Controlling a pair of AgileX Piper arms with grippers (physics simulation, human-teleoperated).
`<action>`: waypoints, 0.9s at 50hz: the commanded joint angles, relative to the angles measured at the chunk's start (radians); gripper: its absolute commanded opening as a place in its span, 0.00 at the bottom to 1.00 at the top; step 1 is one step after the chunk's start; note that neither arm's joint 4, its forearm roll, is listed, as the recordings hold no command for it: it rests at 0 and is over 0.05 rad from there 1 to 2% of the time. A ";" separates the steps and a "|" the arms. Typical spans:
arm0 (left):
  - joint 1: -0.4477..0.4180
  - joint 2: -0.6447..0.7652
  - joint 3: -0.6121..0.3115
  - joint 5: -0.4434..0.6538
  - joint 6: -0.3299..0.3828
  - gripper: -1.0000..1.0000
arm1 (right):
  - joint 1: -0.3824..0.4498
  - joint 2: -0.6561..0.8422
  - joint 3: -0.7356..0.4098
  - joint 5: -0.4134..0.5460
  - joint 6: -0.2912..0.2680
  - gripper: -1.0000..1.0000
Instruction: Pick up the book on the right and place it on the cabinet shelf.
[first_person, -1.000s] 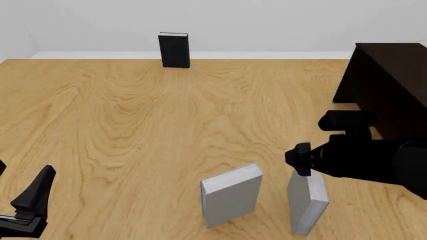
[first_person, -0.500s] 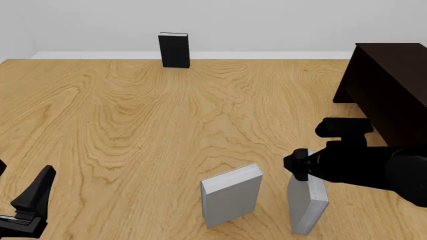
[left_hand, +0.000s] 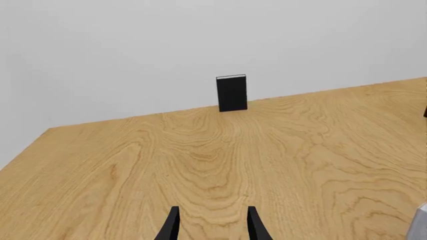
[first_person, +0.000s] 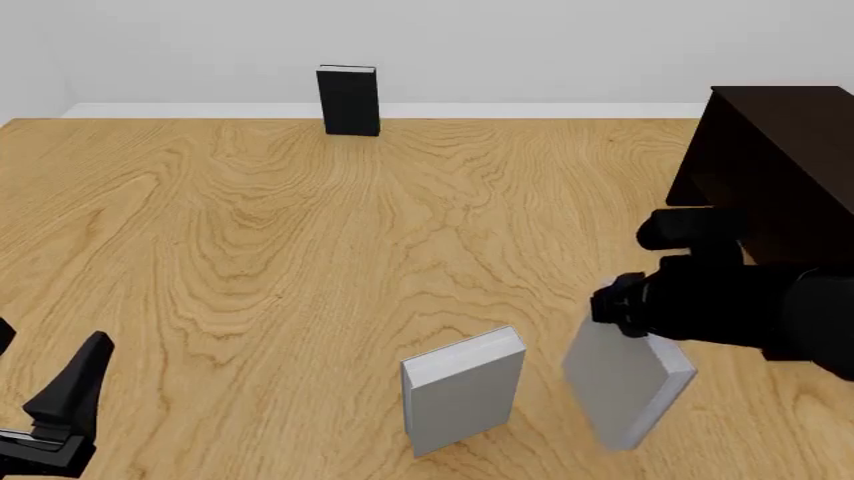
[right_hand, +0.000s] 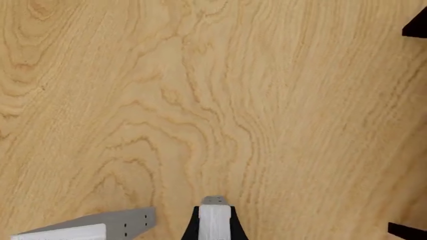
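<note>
Grey book (first_person: 627, 392), the task item, is clamped at its top edge by the right gripper (first_person: 617, 318) and hangs tilted, its lower end swung toward the second grey book (first_person: 463, 390), which stands upright just beside it on the side away from the cabinet (first_person: 781, 180). Whether the held book's lowest corner touches the table (first_person: 267, 250) cannot be told. In the right wrist view the jaws are closed on the book's narrow pale edge (right_hand: 215, 220), with the second grey book (right_hand: 93, 230) showing alongside.

Cabinet: dark brown, boxy, at the table's right edge, beyond the held book and apart from it. Its shelf cannot be made out in the front view; only the top and near side show. The right arm's black body lies between the held book and the cabinet.

Black book (first_person: 348, 100) stands upright at the table's far edge against the wall, well apart from the cabinet and from both grey books; it also shows in the left wrist view (left_hand: 231, 93).

Left gripper (first_person: 60, 410) sits low at the near corner farthest from the cabinet, jaws parted with nothing between them; its fingers (left_hand: 172, 227) show spread over bare wood.
</note>
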 joint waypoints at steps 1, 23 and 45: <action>-0.006 0.000 0.000 0.004 0.000 1.00 | -0.013 -0.020 -0.075 0.049 -0.044 0.00; -0.010 0.001 0.000 0.006 0.005 1.00 | -0.011 -0.061 -0.210 0.077 -0.336 0.00; -0.029 0.003 0.000 0.000 0.021 1.00 | -0.039 -0.119 -0.170 -0.026 -0.646 0.00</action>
